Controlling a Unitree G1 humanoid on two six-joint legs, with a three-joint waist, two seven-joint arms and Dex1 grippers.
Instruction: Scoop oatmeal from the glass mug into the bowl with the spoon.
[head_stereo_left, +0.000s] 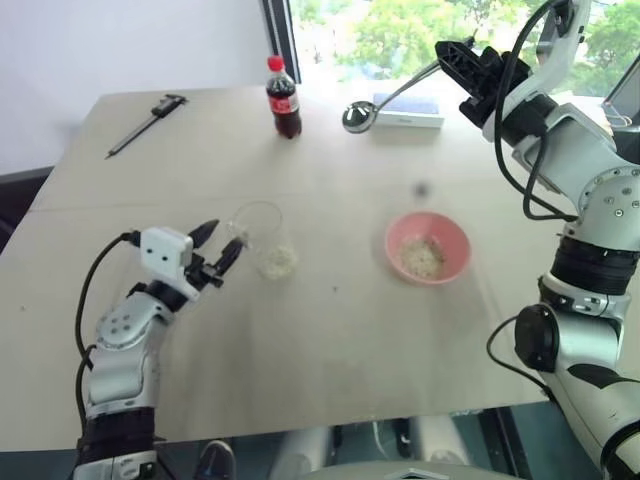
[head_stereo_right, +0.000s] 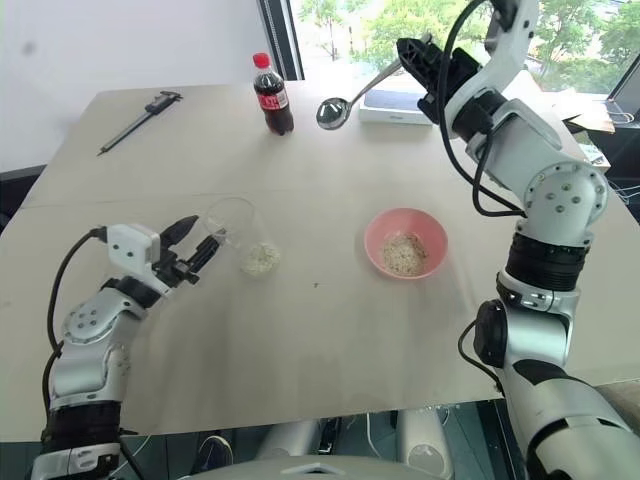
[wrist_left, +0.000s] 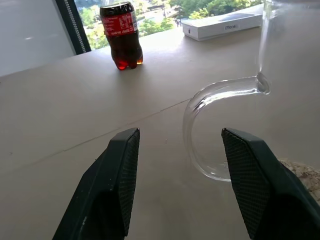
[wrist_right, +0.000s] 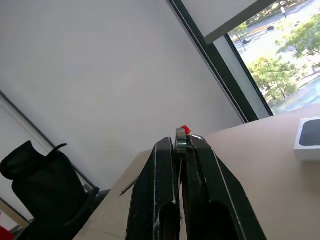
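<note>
Mug, bowl and spoon on the bench

Glass mug (head_stereo_left: 262, 238) with oatmeal (head_stereo_left: 277, 262) stands mid-bench; pink bowl (head_stereo_left: 428, 247) lies toward the right edge; spoon (head_stereo_left: 372, 108) is raised above the far edge.

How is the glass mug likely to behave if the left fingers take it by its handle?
The glass mug is probably fragile and slippery, being clear smooth glass. With little oatmeal inside, it likely feels light. Held by its thin handle alone, it may swing or tilt.

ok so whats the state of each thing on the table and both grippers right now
mug: upright, some oatmeal inside, handle between open jaws, not gripped
bowl: upright, holds oatmeal
spoon: held up in the air, looks empty
cola bottle: upright, capped
left gripper: open
right gripper: shut on spoon
</note>
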